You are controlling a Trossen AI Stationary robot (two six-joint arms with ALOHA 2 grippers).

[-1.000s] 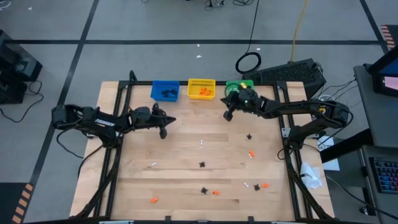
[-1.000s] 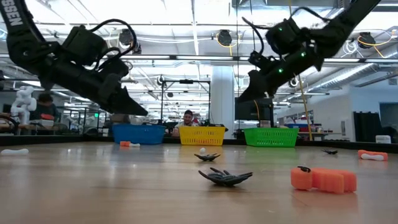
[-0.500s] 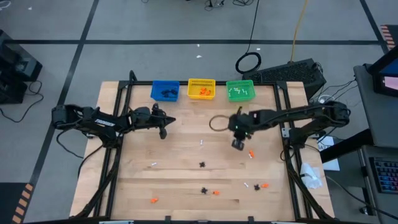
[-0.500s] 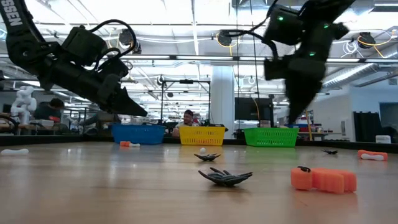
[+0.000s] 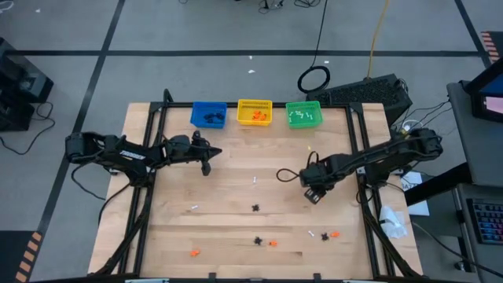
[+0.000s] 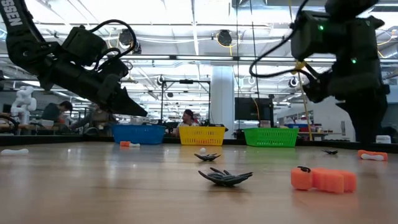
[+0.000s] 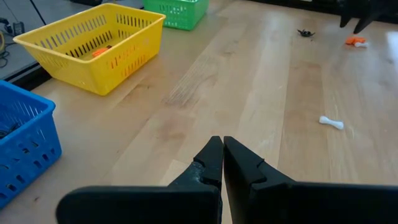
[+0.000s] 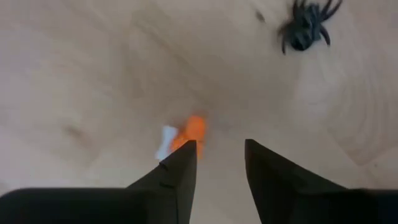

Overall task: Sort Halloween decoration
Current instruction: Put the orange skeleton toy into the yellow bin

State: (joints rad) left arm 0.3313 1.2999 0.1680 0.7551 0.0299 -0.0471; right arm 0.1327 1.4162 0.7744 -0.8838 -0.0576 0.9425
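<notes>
Halloween decoration pieces lie scattered on the wooden table (image 5: 228,228): black spiders (image 5: 255,207) (image 5: 258,240), orange bits (image 5: 194,252) (image 5: 334,234) and white bits (image 5: 257,180). My right gripper (image 5: 313,193) (image 8: 221,158) points down, open, over the table's right half. An orange-and-white piece (image 8: 185,137) lies on the wood just past one fingertip, and a black spider (image 8: 305,28) lies farther off. My left gripper (image 5: 207,167) (image 7: 222,155) hangs shut and empty above the table's left half.
Along the far edge stand a blue bin (image 5: 209,115), a yellow bin (image 5: 254,112) and a green bin (image 5: 303,114), each holding small pieces. A black spider (image 6: 225,177) and an orange piece (image 6: 323,179) lie near the front. People show in the room behind.
My right gripper has swung from beside the green bin toward the table's near edge and come down, turning its fingers downward over the orange piece at the right. My left arm has kept still.
</notes>
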